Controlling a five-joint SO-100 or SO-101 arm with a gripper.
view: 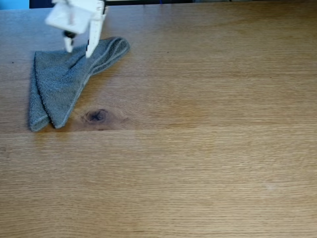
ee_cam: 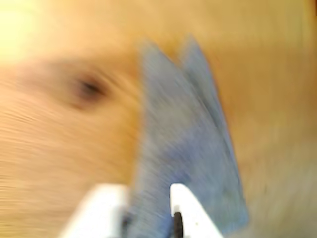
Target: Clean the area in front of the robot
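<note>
White tapered gripper (view: 78,48), cut off by the top edge in the fixed view, fingers apart over a crumpled grey terry cloth (view: 64,84). Cloth lies far left on the light oak-grain tabletop (view: 208,148), beside a dark oval knot (view: 96,116). Wrist view is motion-blurred; contact with the cloth cannot be judged.

The robot (view: 74,17) was white plastic, blocky above, with a small dark part beneath. Its gripper (view: 79,48) had two tapered white fingers (ee_cam: 190,206), blurred in the wrist view.
</note>
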